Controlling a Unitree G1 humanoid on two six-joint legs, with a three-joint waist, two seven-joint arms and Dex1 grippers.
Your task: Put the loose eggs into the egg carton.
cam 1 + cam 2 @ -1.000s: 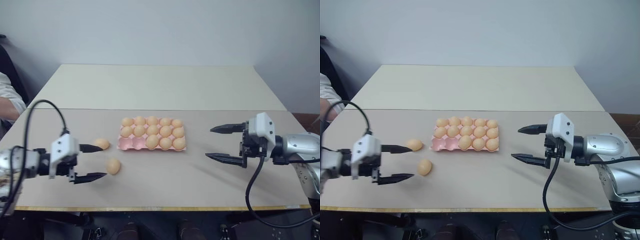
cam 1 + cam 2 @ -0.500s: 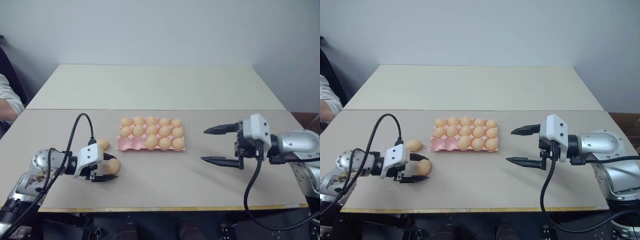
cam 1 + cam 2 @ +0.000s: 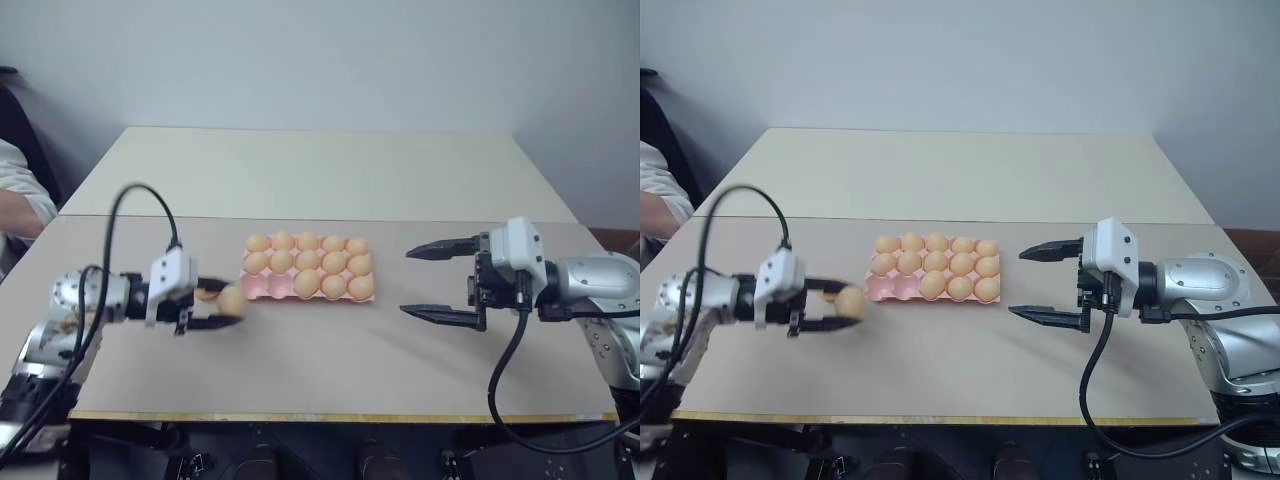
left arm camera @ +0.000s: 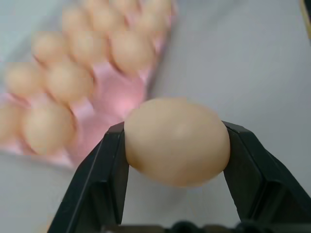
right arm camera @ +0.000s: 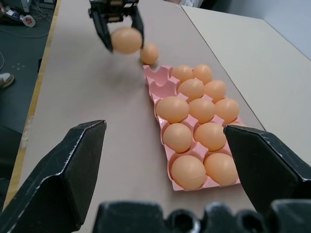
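Note:
My left gripper (image 3: 218, 303) is shut on a loose egg (image 3: 233, 300), held just above the table to the left of the egg carton (image 3: 256, 289). In the left wrist view this egg (image 4: 176, 141) sits between both black fingers (image 4: 109, 170), with the carton (image 4: 119, 94) beyond it. The pink carton holds several eggs; two cups at its front left corner are bare. A second loose egg (image 5: 149, 53) lies on the table by that corner. To the right of the carton, my right gripper (image 3: 405, 281) hangs open and holds nothing.
A second, paler table top (image 3: 320, 170) adjoins the far edge of the work table (image 3: 320, 370). A person's sleeve (image 3: 15, 190) shows at the far left. Bare table lies between the carton and the near edge.
My left gripper shut on the nearer loose egg, lifted it off the table and carried it toward the carton's left end. The right gripper stayed open and nearly still.

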